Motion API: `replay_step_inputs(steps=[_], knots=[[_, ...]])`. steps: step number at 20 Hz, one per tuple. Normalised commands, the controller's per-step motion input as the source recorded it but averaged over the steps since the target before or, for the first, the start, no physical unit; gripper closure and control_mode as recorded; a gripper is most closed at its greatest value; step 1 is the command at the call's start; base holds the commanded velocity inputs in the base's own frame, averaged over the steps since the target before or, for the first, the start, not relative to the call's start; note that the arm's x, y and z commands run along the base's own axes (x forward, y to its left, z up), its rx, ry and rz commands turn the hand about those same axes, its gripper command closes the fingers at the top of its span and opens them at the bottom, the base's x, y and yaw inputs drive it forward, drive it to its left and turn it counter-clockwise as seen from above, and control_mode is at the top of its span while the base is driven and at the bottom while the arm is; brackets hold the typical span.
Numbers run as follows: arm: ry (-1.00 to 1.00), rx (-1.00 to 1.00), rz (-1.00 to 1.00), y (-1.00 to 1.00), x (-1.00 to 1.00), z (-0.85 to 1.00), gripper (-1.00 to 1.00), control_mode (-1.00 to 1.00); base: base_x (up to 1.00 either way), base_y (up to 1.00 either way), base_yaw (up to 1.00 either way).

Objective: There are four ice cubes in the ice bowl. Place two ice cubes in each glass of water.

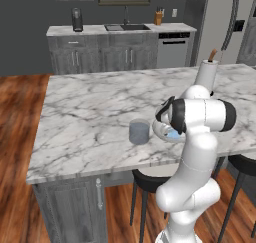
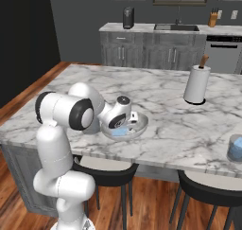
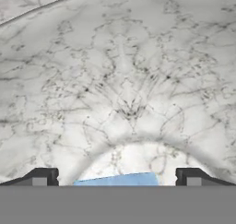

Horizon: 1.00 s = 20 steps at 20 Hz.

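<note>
The ice bowl (image 2: 142, 122) sits near the island's front edge, and my gripper (image 2: 134, 119) hangs open just over it, holding nothing. A light blue ice cube (image 2: 121, 130) lies in the bowl under the hand. In the hand view the bowl's pale rim (image 3: 133, 144) curves above an ice cube (image 3: 138, 178) that lies between the spread fingertips (image 3: 44, 177) of the gripper (image 3: 117, 179). One glass of water (image 1: 139, 132) stands just left of the bowl (image 1: 161, 132), which my arm half hides. A second glass (image 2: 235, 149) at the far right holds something light blue.
A tall white paper-towel roll (image 2: 196, 84) with a brown tip stands on the island behind the bowl, to the right. Dark stools (image 2: 106, 173) are tucked under the island's front edge. A back counter with a sink (image 1: 125, 27) runs along the far wall.
</note>
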Motion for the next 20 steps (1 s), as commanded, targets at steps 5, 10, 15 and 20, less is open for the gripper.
replay_step_inputs(steps=[5, 10, 15, 20], knots=[[0.08, -0.02, 0.0, -0.03, 0.11, -0.41, -1.0, -1.0, 0.0, 0.0, 0.0], [0.08, -0.01, 0.0, -0.04, 0.01, -0.32, 1.0, -1.0, 0.0, 0.0, 0.0], [0.09, 0.0, -0.06, -0.07, 0.0, -0.16, 1.0, -1.0, 0.0, 0.0, 0.0], [0.06, 0.0, -0.08, -0.07, 0.0, -0.14, 1.0, -1.0, 0.0, 0.0, 0.0]])
